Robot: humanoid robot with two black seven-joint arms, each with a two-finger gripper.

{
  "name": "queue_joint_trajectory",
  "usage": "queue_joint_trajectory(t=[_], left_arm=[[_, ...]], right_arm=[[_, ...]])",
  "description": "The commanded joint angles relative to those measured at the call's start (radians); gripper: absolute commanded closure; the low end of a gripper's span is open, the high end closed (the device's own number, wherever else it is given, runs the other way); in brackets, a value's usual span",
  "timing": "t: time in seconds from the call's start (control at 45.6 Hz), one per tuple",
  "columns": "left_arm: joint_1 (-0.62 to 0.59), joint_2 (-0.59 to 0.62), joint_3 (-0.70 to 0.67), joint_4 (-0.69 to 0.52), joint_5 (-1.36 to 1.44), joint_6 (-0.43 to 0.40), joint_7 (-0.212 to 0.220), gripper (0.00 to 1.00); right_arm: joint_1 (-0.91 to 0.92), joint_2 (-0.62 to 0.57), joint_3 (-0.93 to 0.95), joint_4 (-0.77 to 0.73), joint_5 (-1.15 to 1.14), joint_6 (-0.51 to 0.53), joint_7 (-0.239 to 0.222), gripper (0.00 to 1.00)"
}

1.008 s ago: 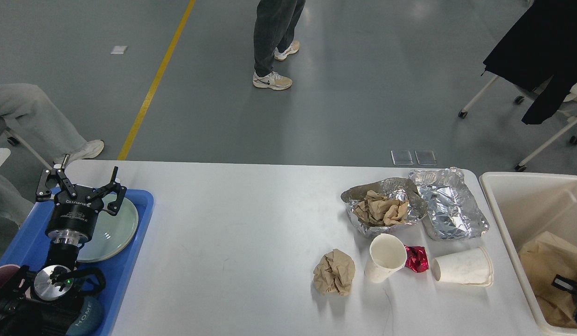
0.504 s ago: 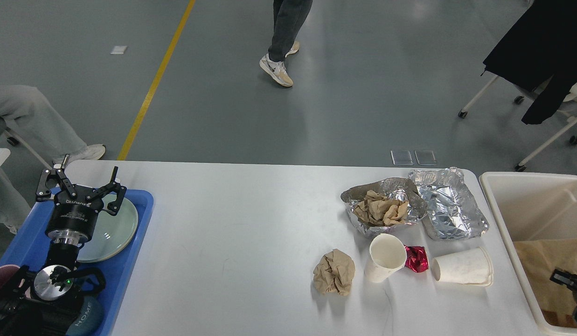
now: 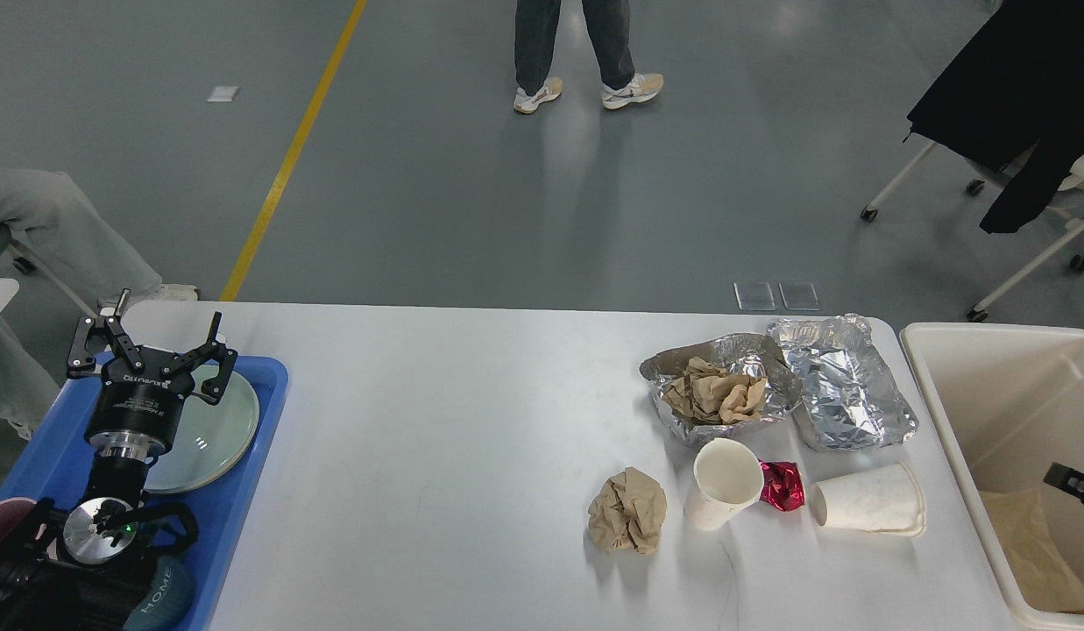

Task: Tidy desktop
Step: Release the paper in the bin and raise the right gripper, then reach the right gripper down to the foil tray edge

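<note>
The white desktop (image 3: 471, 456) holds litter at its right: a crumpled brown paper ball (image 3: 629, 511), an upright white paper cup (image 3: 726, 484), a red foil wrapper (image 3: 783, 486), a paper cup on its side (image 3: 870, 501), a foil tray with brown paper in it (image 3: 721, 386) and an empty foil tray (image 3: 844, 386). My left gripper (image 3: 150, 340) is open and empty above the pale plate (image 3: 213, 429). Only a small black tip of my right gripper (image 3: 1072, 480) shows, over the bin.
A blue tray (image 3: 244, 456) at the left edge holds the plate and dark cups. A cream bin (image 3: 945, 412) beside the table's right end has brown paper (image 3: 1028, 552) at its bottom. People stand and sit beyond the table. A chair stands at far right.
The brown paper sank from high in the bin to its bottom. My right gripper rose and pulled back to the right edge. The person behind walked to the right. My left arm stayed still.
</note>
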State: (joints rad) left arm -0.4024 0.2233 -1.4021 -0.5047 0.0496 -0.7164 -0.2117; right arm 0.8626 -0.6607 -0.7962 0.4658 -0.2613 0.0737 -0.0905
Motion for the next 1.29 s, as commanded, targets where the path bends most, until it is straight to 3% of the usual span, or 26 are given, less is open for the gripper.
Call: queue_joint_trajectory(t=[0.0, 0.153, 0.329, 0.46, 0.636, 0.833, 0.877, 0.964, 1.008, 1.271], left_arm=[[-0.001, -0.001, 0.000, 0.000, 0.001, 0.000, 0.000, 0.04], [0.000, -0.001, 0.000, 0.000, -0.001, 0.000, 0.000, 0.04], [0.000, -0.001, 0.000, 0.000, -0.001, 0.000, 0.000, 0.04], [0.000, -0.001, 0.000, 0.000, -0.001, 0.000, 0.000, 0.04], [0.000, -0.001, 0.000, 0.000, -0.001, 0.000, 0.000, 0.04], [0.000, 0.001, 0.000, 0.001, -0.001, 0.002, 0.000, 0.04], [0.000, 0.001, 0.000, 0.000, -0.001, 0.002, -0.002, 0.04], [0.000, 0.001, 0.000, 0.000, -0.001, 0.002, 0.000, 0.04], [0.000, 0.001, 0.000, 0.000, -0.001, 0.002, 0.000, 0.04], [0.000, 0.001, 0.000, 0.000, -0.001, 0.000, 0.000, 0.04]], right_arm=[[0.249, -0.056, -0.133, 0.197, -0.044, 0.107, -0.092, 0.00], [0.622, -0.036, -0.421, 0.421, -0.044, 0.294, -0.097, 0.00], [0.950, 0.113, -0.609, 0.623, -0.042, 0.480, -0.097, 0.00], [1.182, 0.243, -0.655, 0.761, -0.036, 0.609, -0.097, 0.00], [1.404, 0.323, -0.609, 0.933, -0.032, 0.765, -0.095, 0.00], [1.604, 0.342, -0.561, 1.142, 0.007, 0.768, -0.074, 0.00], [1.625, 0.342, -0.563, 1.157, 0.031, 0.765, -0.042, 0.00], [1.636, 0.366, -0.594, 1.157, 0.033, 0.759, 0.093, 0.00], [1.636, 0.378, -0.615, 1.156, 0.030, 0.753, 0.133, 0.00], [1.601, 0.383, -0.610, 1.136, -0.013, 0.655, 0.118, 0.00]])
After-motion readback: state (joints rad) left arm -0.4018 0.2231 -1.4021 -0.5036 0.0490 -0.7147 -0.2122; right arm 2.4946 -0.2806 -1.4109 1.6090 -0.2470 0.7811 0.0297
